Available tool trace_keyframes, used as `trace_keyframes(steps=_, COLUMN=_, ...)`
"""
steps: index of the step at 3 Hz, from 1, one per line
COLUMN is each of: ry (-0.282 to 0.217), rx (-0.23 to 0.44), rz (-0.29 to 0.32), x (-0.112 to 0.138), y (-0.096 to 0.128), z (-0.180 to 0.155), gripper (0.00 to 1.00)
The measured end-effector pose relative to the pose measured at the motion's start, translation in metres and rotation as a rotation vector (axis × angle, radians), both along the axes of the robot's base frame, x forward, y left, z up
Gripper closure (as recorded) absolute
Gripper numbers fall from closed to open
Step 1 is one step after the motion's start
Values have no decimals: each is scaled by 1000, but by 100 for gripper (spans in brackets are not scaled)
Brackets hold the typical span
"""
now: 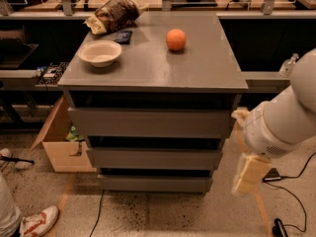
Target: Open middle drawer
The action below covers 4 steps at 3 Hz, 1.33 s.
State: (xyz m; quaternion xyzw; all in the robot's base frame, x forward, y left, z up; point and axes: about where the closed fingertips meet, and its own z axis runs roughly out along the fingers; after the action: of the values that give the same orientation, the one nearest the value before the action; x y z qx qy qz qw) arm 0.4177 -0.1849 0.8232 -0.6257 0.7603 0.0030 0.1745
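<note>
Middle drawer [154, 158] sits closed betw. top drawer [148, 122] & bottom drawer [154, 183], left of gripper [249, 174], roughly level w/ it, apart. Gripper hangs low near floor, off the drawers' right side; fingers spread. Up & left of gripper on surface [197, 68]: orange [176, 39], bowl [100, 52], snack bag [112, 15].

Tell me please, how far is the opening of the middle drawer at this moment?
Done: nothing visible; the middle drawer is shut, with none of its box body showing. In hand: the gripper hangs low to the right of the cabinet, apart from the drawer. Left: bring the gripper to the drawer front and pull it out.
</note>
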Motion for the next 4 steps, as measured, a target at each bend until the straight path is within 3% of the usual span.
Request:
trace_keyframes(steps=2, ry=70, rx=182, rz=31, x=22, y=38, z=-138, gripper=0)
trace_keyframes(steps=4, ry=81, rx=193, rz=63, x=31, y=46, z=-153, gripper=0)
